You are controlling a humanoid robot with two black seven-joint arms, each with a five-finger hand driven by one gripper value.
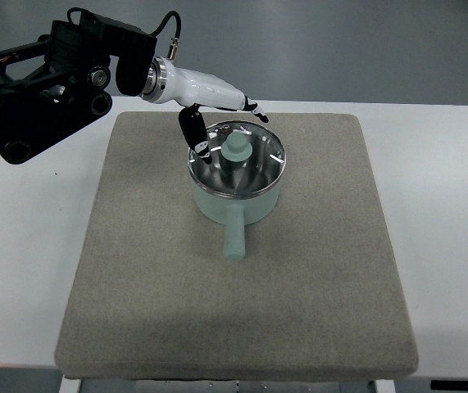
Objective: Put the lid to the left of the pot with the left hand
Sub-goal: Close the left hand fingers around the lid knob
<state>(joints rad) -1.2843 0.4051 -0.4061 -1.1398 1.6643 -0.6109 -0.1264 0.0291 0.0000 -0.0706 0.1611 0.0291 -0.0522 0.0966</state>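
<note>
so, from the left edge a black arm (pixel 37 90) reaches in across the far left of the white desk (pixel 20 246), ending in a white wrist and the left robot hand (pixel 217 115). its fingers are spread and relaxed, holding nothing: one dark finger (pixel 193 131) hangs down to the far-left rim of the lid, and whether it touches the rim cannot be told; the other fingertips point right, just above the far edge of the lid. a grey mat (pixel 135 311) covers the middle of the desk. on it, a little far of centre, stands the pale green pot (pixel 254 209), its handle (pixel 234 237) pointing near. the glass lid (pixel 254 168) sits on the pot, closed, with its green knob (pixel 234 149) upright at the middle. the right arm does not show.
</note>
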